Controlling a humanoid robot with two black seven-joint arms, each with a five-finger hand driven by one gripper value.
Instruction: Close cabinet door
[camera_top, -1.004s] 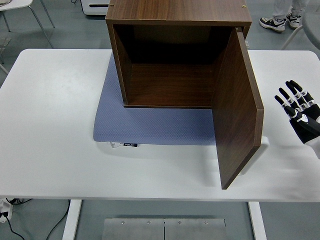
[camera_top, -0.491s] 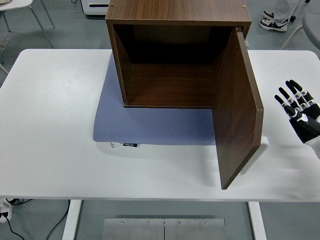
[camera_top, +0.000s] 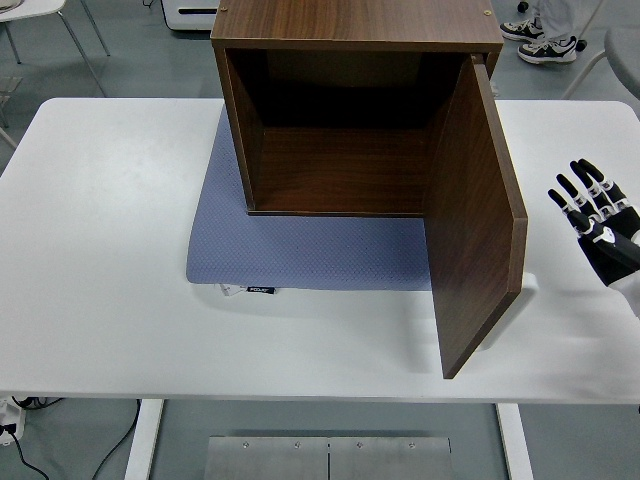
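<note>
Currently, head view only: cabinet (camera_top: 340, 120) set on blue mat (camera_top: 300, 250) at far middle of white table (camera_top: 100, 250). Door (camera_top: 475, 215) hinged at right side, swung fully open toward near edge. Right hand (camera_top: 598, 222) held at right edge, fingers (camera_top: 575, 192) spread and extended, nothing grasped, well apart from door. Left hand not seen. Step judged as approach, closing not yet begun. Next move: hand to be brought against door's outer face, door pushed leftward until shut.

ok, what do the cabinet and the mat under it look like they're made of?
Cabinet: dark walnut-look wood, probably laminated board, going by its even grain and flat matte panels; the door matches. Mat: grey-blue, with a fine dotted texture, likely fabric or foam rubber.
</note>
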